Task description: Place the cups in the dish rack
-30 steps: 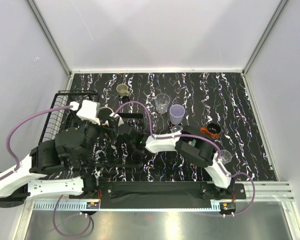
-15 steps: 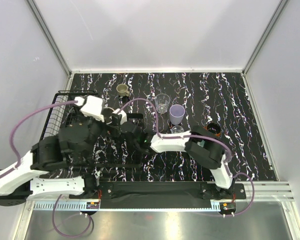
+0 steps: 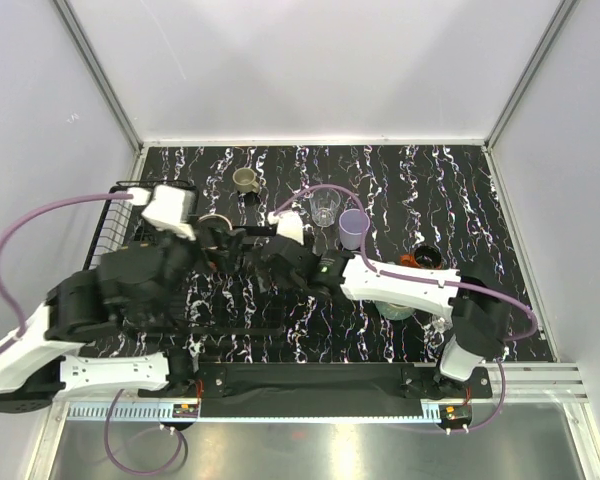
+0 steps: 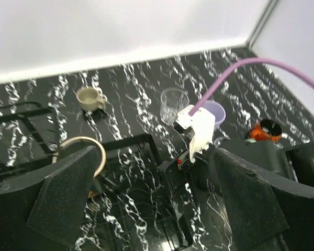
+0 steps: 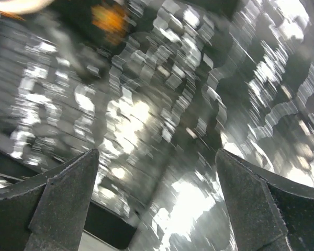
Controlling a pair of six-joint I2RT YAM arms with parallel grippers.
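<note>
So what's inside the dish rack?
One tan-rimmed cup shows in the dish rack, partly behind the left gripper. The left arm covers most of it from above, so others could be hidden.

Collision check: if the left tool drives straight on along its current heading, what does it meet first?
Probably the right arm's wrist, sitting just right of centre ahead of the open left tool, over the dish rack tray rim. Depth is unclear, so it might pass beside it.

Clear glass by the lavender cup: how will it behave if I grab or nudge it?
The clear glass stands upright, taller than wide, so a high push would probably tip it. Its smooth, thin-looking wall may slip under a light pinch, and it likely cracks if dropped.
</note>
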